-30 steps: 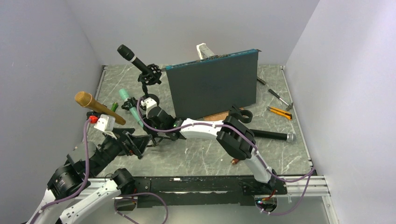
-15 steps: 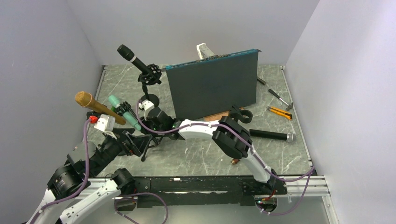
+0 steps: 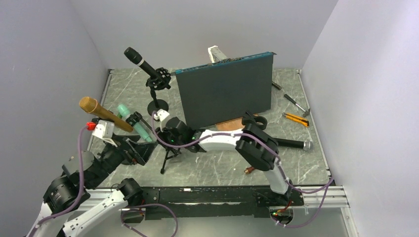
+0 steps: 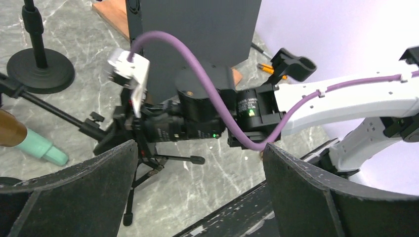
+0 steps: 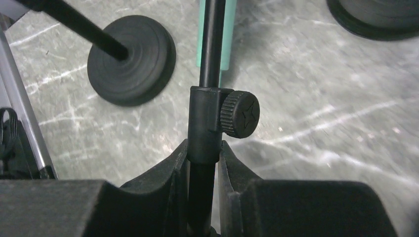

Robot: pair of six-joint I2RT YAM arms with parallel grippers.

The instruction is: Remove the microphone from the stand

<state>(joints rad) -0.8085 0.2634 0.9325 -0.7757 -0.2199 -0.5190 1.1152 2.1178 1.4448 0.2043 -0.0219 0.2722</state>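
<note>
One teal microphone (image 3: 129,117) in stand (image 5: 203,133) — right jaws gripping stand.

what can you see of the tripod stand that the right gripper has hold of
The tripod stand is thin, black and metal-looking: a slim pole with a collar and a ribbed knob, and spread legs below. It is tilted, not upright. The right gripper is shut on the pole at the collar. Its top clip holds the mint-green microphone. Whether all its feet touch the table cannot be told.
</note>
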